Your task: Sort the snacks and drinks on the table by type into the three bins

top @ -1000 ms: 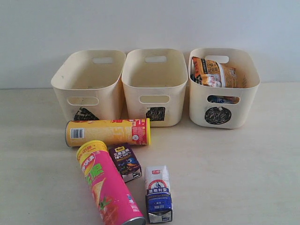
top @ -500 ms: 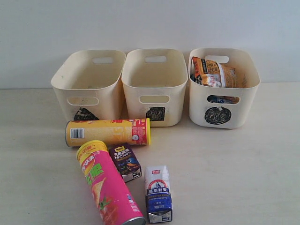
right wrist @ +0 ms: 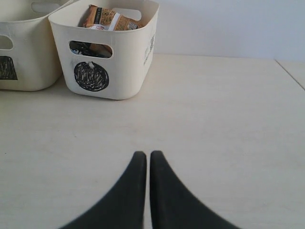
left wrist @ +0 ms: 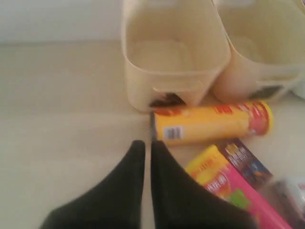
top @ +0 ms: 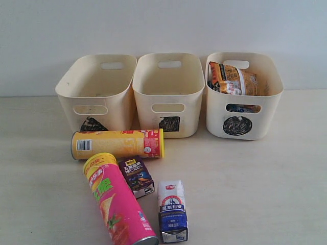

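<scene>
Nothing on the table has moved since a second ago. You have three bins: triangle bin [top: 76, 76], square bin [top: 168, 94], and circle bin [top: 265, 109] holding two bags, orange bag [top: 232, 79] above blue bag [top: 244, 108]. Two tubes (yellow tube [top: 117, 144], pink tube [top: 117, 204]) and two cartons (purple carton [top: 136, 176], white carton [top: 172, 210]) lie on the table [top: 255, 178]. Left gripper [left wrist: 148, 144] and right gripper [right wrist: 144, 154] are pinched together, empty.

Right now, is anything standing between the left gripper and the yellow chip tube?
Nothing visible does. In the left wrist view the shut left gripper points at the barcode end of the yellow chip tube, with only bare table between them.
</scene>
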